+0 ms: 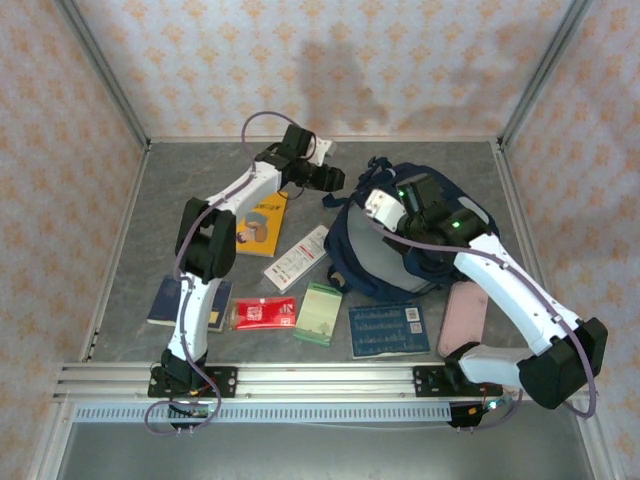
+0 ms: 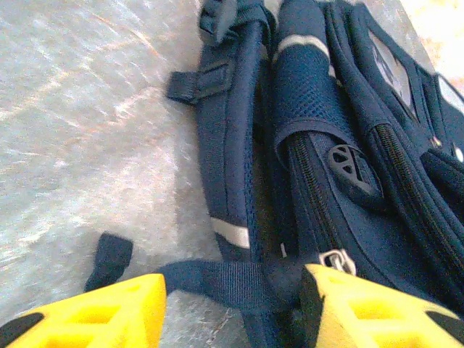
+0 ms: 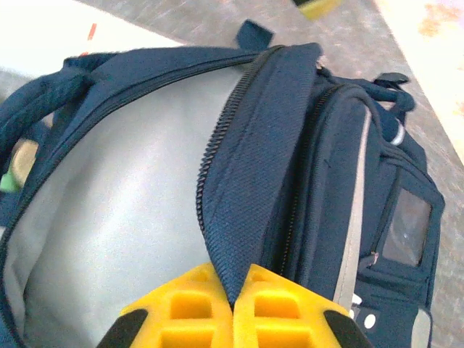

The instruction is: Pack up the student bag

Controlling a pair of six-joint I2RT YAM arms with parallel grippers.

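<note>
One student bag lying on one table, two robot arms standing, left gripper and right gripper making two grippers, two blue books lying flat, one yellow book, one white packet, one red packet, one green notepad, one pink case lying alongside.

The navy student bag is showing pale grey lining against a mottled grey table and orange-patterned walls.
</note>
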